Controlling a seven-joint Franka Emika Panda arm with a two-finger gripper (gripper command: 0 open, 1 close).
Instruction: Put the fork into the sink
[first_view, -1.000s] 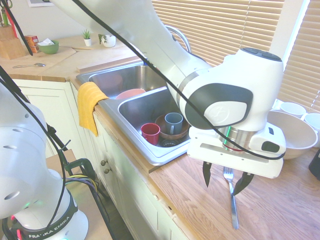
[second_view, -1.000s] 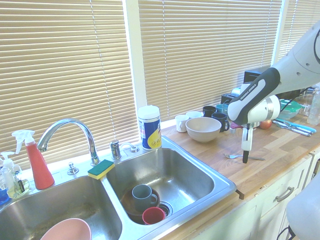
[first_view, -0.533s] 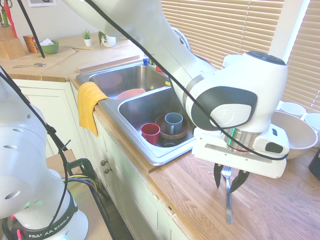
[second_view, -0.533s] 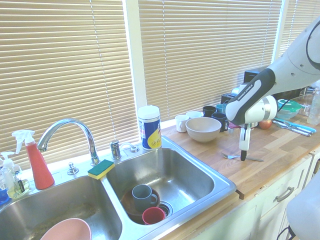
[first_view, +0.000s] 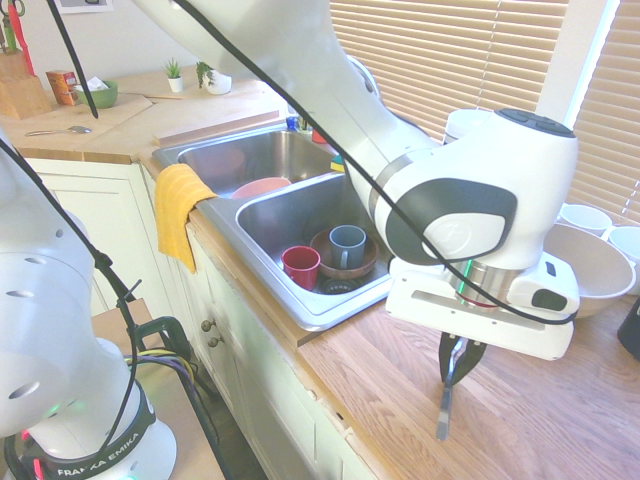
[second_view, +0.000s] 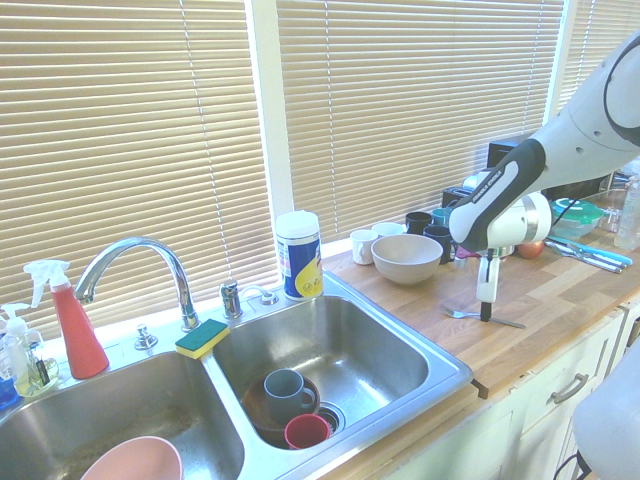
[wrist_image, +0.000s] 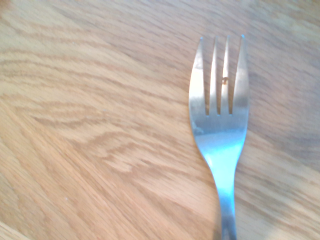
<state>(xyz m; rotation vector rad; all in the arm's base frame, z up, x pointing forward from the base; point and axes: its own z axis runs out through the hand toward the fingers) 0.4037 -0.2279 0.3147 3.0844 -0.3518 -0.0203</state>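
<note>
The fork (first_view: 443, 410) is slim and silver and lies on the wooden counter to the right of the sink (first_view: 303, 303). Its handle points toward the counter's front edge. My gripper (first_view: 455, 366) stands straight over the fork, its dark fingers drawn together on the neck just behind the tines. From the other side, the gripper (second_view: 486, 314) touches down on the fork (second_view: 507, 320) about a hand's width from the sink's rim (second_view: 443, 378). The wrist view shows the fork's four tines (wrist_image: 220, 100) flat against the wood grain.
The near basin holds a red cup (first_view: 300, 266), a grey mug (first_view: 347, 246) and a brown dish. A large beige bowl (first_view: 592, 266) and several mugs (second_view: 432, 228) stand behind the gripper. A yellow cloth (first_view: 178, 215) hangs over the sink's front. The faucet (second_view: 135, 255) rises at the far side.
The fingers have come together from wide apart onto the fork's neck. The arm has shifted slightly toward the window, and the fork's handle has swung a little.
</note>
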